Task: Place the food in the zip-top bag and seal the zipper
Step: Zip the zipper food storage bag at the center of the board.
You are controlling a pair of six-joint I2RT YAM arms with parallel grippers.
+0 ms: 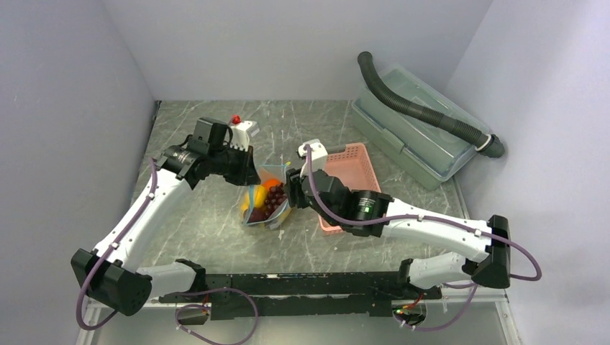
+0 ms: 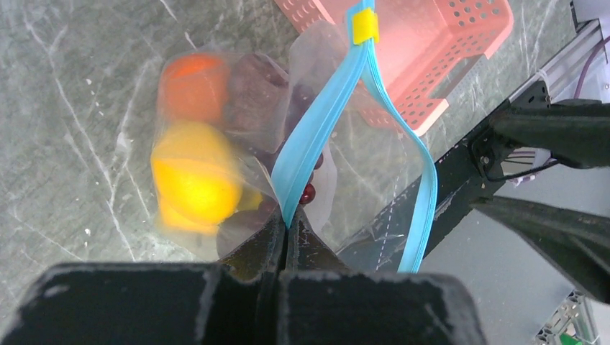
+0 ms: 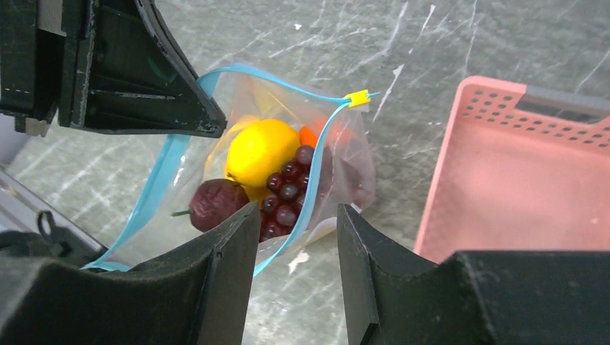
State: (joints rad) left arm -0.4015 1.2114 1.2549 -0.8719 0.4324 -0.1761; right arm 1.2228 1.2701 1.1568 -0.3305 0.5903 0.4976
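Note:
The clear zip-top bag (image 1: 265,203) lies mid-table, its mouth open. Inside, in the right wrist view, are a yellow fruit (image 3: 260,149), dark purple grapes (image 3: 288,194), a reddish-brown round fruit (image 3: 216,203) and an orange (image 3: 308,135). The blue zipper (image 2: 316,122) has its two strips apart, with a yellow slider tab (image 2: 365,25) at the far end. My left gripper (image 2: 286,224) is shut on one zipper strip and holds it up. My right gripper (image 3: 298,212) is open, just over the bag's other strip (image 3: 320,158), holding nothing.
A pink slotted basket (image 1: 352,172) stands right of the bag, close under my right arm. A large clear lidded box (image 1: 417,144) with a dark corrugated hose (image 1: 424,115) on it sits at the back right. A small white part with a red bit (image 1: 241,126) is on my left wrist.

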